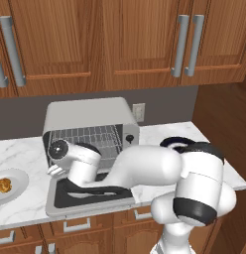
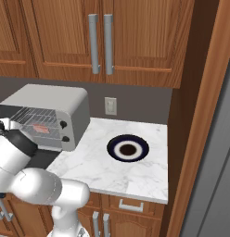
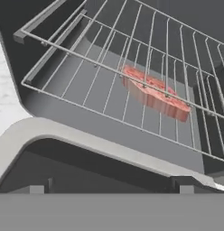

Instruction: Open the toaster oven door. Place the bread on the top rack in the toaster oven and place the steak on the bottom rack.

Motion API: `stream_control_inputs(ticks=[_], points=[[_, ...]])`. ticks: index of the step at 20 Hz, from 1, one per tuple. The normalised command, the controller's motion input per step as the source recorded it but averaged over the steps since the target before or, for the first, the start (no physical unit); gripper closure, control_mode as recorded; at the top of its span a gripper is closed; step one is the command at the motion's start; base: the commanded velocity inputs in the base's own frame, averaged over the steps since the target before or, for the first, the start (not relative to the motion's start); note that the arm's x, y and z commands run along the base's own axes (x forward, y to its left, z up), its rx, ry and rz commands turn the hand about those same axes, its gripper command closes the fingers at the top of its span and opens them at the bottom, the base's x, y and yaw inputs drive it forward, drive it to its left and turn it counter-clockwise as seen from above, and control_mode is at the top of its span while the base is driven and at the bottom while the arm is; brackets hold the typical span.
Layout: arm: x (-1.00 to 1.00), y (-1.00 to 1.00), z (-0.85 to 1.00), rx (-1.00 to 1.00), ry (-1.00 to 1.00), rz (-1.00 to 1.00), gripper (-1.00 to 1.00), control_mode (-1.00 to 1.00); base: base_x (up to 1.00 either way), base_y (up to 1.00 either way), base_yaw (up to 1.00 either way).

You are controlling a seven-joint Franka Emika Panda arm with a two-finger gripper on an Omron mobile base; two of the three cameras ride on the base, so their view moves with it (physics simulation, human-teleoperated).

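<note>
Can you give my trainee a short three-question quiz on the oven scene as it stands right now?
1. True or false: the wide grey-framed toaster oven door with the dark glass pane is folded down open.
2. Where does the pinkish-red flat steak lie? A) on the white plate at the left, B) on a silver wire rack inside the boxy light-grey toaster oven, C) on the dark ringed burner.
3. Fill in: the golden-brown lumpy bread sits on the ____.

Key: 1 true. 2 B; which of the two racks cannot be told for sure. 3 plate, on the marble counter left of the oven.
</note>
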Motion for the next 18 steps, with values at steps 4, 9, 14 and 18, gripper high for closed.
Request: stream_control_inputs(ticks=[4,9,14,18], points=[[-0.01,-0.17,0.16,-0.08,-0.20,0.09,-1.00,-1.00,0.00,0.00,0.00],[0.00,-0.21,0.13,-0.10,-0.16,0.11,-1.00,-1.00,0.00,0.00,0.00],[0.12,-0.14,0.15,-0.08,-0.03,0.11,-1.00,-1.00,0.00,0.00,0.00],[0.24,-0.02,0.22,-0.02,0.03,0.03,-1.00,-1.00,0.00,0.00,0.00]])
